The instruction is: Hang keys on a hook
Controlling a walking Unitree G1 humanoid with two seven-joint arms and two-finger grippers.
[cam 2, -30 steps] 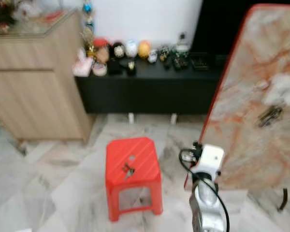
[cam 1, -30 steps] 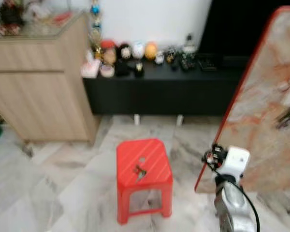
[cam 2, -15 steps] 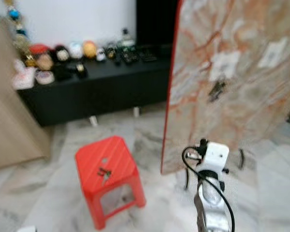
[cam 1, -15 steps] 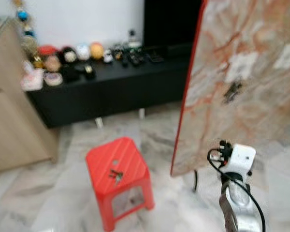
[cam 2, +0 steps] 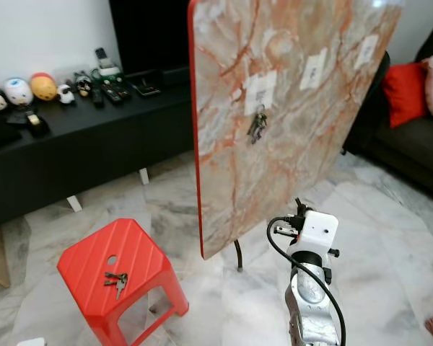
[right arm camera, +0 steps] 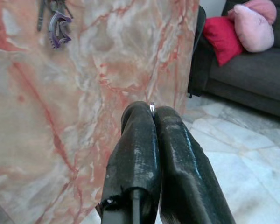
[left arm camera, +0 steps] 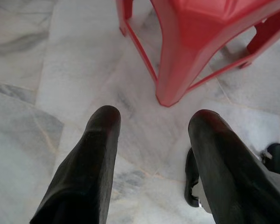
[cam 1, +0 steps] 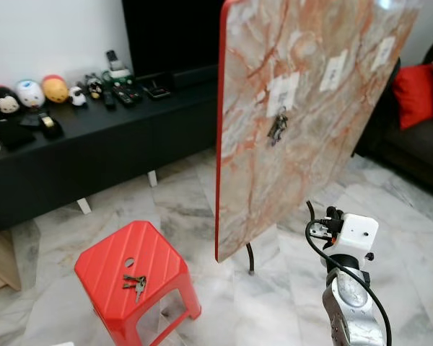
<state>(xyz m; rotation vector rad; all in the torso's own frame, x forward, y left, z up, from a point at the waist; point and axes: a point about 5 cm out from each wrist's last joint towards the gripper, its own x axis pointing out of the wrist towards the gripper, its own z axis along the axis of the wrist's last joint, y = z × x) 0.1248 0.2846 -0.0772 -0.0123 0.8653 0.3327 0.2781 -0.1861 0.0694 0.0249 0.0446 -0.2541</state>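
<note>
I see a bunch of keys lying on the red stool; another bunch hangs on the upright marble board; my right gripper faces that board, fingers pressed together on a thin metal ring; my left gripper hangs spread wide and empty above the floor beside the stool's leg.

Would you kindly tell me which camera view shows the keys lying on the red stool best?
The left eye view shows the keys best: they lie sharp and whole on the red stool top. The right eye view shows them too, slightly smaller. The left wrist view catches the stool's legs and the edge of its seat, not the keys.
</note>
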